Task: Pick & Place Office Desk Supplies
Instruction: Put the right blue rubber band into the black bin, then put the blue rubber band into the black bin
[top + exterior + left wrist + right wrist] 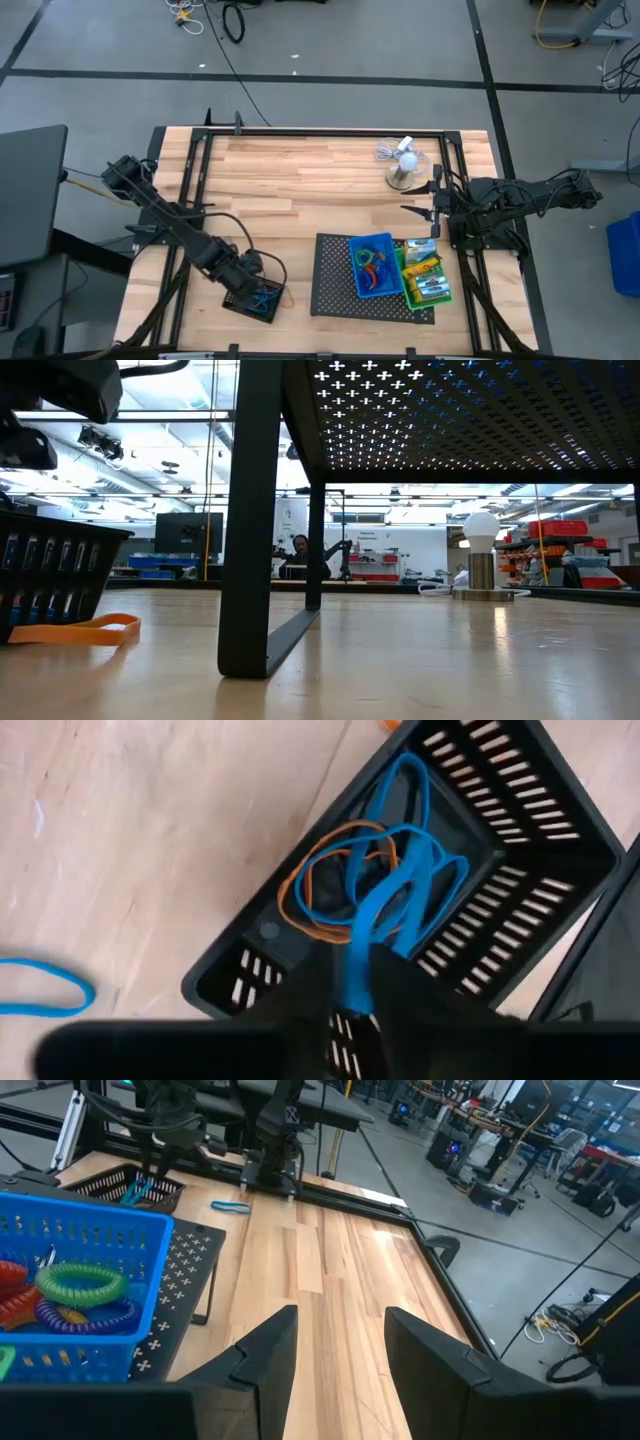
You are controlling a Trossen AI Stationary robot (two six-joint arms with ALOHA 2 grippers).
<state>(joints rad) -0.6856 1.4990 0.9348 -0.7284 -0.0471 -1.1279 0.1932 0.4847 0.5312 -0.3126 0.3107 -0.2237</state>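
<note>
A small black bin [470, 850] stands on the table near its front left and holds blue and orange rubber-band loops [350, 880]. My left gripper [358, 982] hangs over the bin [255, 300], pointing down, opening to let go of a blue rubber band. Another blue band [40, 990] lies on the wood beside the bin, and an orange band [85, 628] lies by the bin's foot. My right gripper [340, 1350] waits open and empty at the table's right side [420, 197]. A blue bin [372, 264] with coloured loops and a green bin [425, 276] with small boxes stand on the mesh tray. My left gripper is letting go of one end of the blue band's loop [360, 955] between its two fingers, from above, pointing down. The band hangs below the fingers into the black bin, and its lower part lies among the other bands there.
The large black mesh tray [335, 285] stands on legs at the front centre; one leg [250, 520] rises close to the low camera. A small lamp with a white bulb stands at the far right. Bare wood lies at the table's middle and far left.
</note>
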